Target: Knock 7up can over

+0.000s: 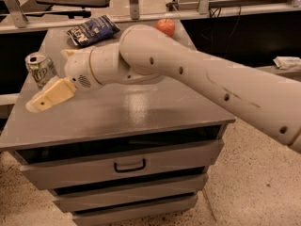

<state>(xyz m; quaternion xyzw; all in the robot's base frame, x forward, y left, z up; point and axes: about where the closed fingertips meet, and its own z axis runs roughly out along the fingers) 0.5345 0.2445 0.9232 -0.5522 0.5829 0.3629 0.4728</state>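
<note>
The gripper point(41, 101), pale tan against the off-white arm point(211, 81), sits at the near left of the matte grey cabinet top point(146, 109). It is just beside the 7up can point(39, 68), which is silvery-white with green print and a silver top. Farther back lie a dark blue snack bag point(92, 30) with pale markings and a red-orange apple point(165, 27), and the floor point(254, 182) is speckled beige.
</note>
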